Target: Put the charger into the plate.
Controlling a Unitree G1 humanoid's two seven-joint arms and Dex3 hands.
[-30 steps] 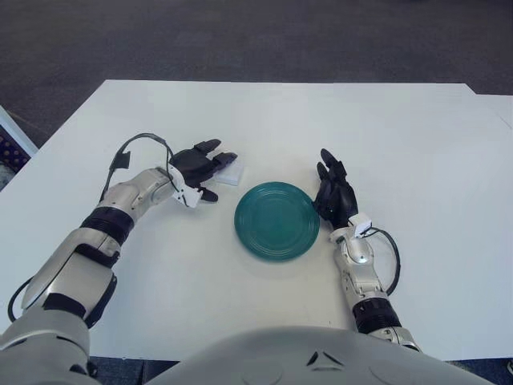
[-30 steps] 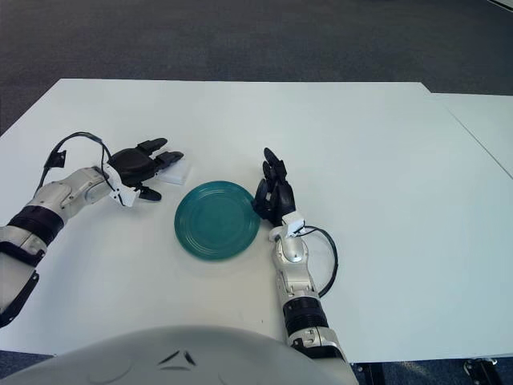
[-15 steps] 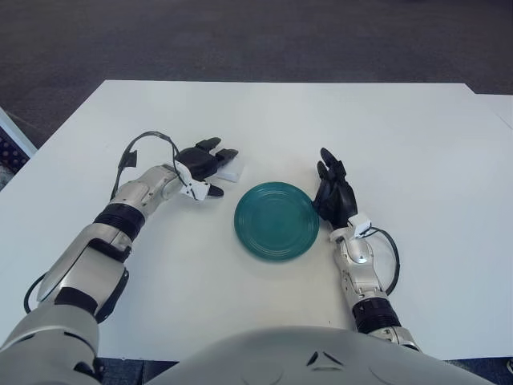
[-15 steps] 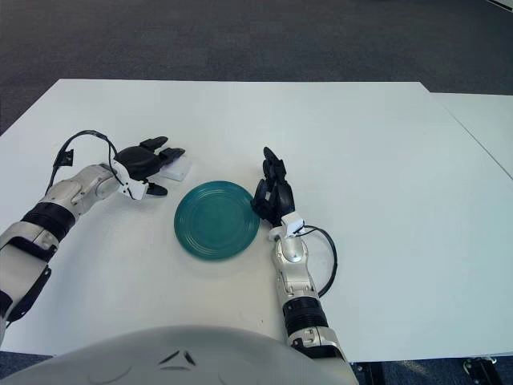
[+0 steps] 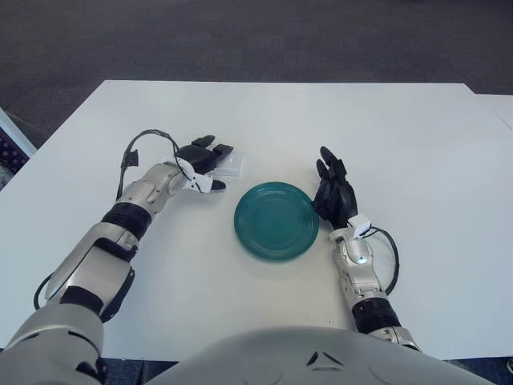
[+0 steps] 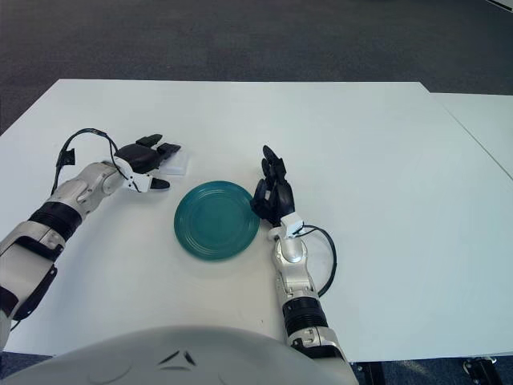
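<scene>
Left hand (image 5: 202, 160) draped over white charger (image 5: 230, 165), fingers spread, not visibly gripping. Looks light, rigid, smooth; best pinched across sides.

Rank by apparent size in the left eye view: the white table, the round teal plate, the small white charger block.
1. White table, largest.
2. Round teal plate.
3. Small white charger block, smallest; the left hand partly covers it.

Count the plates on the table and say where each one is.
1. The green plate lies on the white table, between the left hand, which is over the white charger, and the right hand at its right rim. Nothing seems hidden.
</scene>
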